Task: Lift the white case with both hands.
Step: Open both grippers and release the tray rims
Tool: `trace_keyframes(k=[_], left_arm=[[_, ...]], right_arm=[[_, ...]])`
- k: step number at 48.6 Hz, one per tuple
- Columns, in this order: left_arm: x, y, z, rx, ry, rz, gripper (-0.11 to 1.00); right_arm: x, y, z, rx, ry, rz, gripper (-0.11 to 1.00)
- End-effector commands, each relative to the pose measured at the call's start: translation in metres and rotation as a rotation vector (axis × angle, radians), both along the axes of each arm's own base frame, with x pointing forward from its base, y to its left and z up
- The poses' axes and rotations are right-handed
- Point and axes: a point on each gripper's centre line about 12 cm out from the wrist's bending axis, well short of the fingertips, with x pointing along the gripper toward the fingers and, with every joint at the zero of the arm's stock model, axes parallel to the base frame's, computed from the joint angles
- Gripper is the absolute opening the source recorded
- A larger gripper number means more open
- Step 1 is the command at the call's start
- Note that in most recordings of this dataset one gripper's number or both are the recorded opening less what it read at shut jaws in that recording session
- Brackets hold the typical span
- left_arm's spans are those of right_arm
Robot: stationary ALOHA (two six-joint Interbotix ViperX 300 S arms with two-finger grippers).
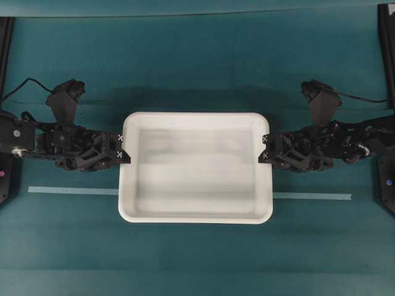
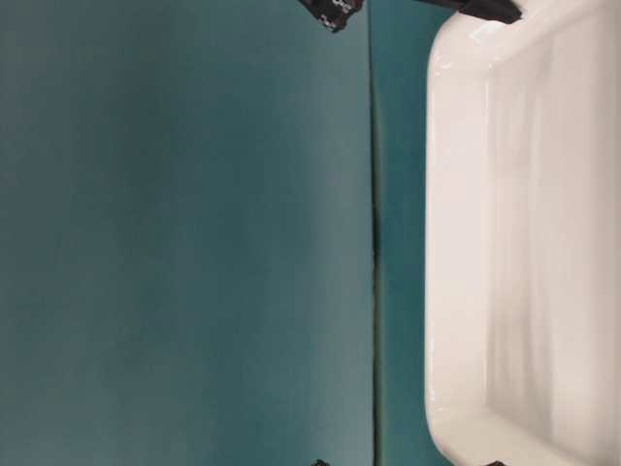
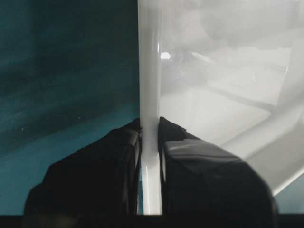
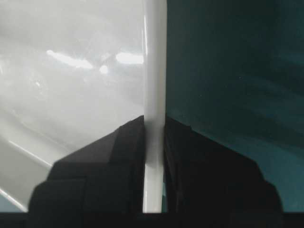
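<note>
The white case [image 1: 195, 166] sits in the middle of the teal table, a large shallow tray with a rolled rim. My left gripper [image 1: 121, 147] is shut on its left rim; in the left wrist view the rim [image 3: 149, 95] runs between the two black fingers [image 3: 190, 161] of the left gripper [image 3: 150, 135]. My right gripper [image 1: 266, 148] is shut on the right rim; in the right wrist view the rim [image 4: 154, 71] runs between the fingers [image 4: 118, 156] of the right gripper [image 4: 154, 130]. The table-level view shows the case [image 2: 524, 243] sideways. Whether it is off the table I cannot tell.
A thin pale tape strip [image 1: 71, 190] lies across the table, passing under the case and showing again at the right. Black arm stands [image 1: 386, 185] sit at both side edges. Teal table [image 1: 197, 61] lies open behind and in front of the case.
</note>
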Motion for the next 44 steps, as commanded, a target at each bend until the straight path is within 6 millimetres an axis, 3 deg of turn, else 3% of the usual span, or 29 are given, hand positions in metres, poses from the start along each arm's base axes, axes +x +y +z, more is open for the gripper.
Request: trace_keyframes(k=[1, 6, 11, 15, 19, 23, 29, 39, 44], left_arm=[[-0.012, 0.002, -0.023, -0.008, 0.096, 0.006, 0.06], [-0.012, 0.002, -0.023, -0.006, 0.091, 0.005, 0.06], [-0.011, 0.002, -0.023, -0.006, 0.087, 0.005, 0.11], [-0.011, 0.002, -0.022, -0.006, 0.086, 0.005, 0.27], [-0.01, 0.002, -0.021, -0.006, 0.084, 0.006, 0.51], [-0.008, 0.003, -0.02, -0.005, 0.077, 0.006, 0.77], [-0.005, 0.002, -0.011, 0.002, 0.045, -0.002, 0.98], [-0.004, 0.001, 0.005, 0.016, -0.01, -0.015, 0.97], [-0.003, 0.001, 0.025, 0.03, -0.077, -0.022, 0.97]], right_arm=[[-0.025, 0.002, -0.02, 0.032, 0.113, -0.002, 0.1], [-0.023, 0.001, -0.019, 0.031, 0.108, -0.003, 0.14], [-0.022, 0.001, -0.019, 0.031, 0.108, -0.003, 0.31], [-0.021, 0.001, -0.018, 0.03, 0.104, 0.0, 0.51], [-0.019, 0.002, -0.017, 0.026, 0.098, 0.007, 0.75], [-0.016, 0.002, -0.013, 0.022, 0.083, 0.012, 0.87], [-0.014, 0.001, -0.005, 0.017, 0.052, 0.011, 0.91], [-0.016, 0.0, 0.013, 0.017, -0.004, 0.008, 0.91], [-0.018, 0.003, 0.027, 0.026, -0.028, 0.026, 0.91]])
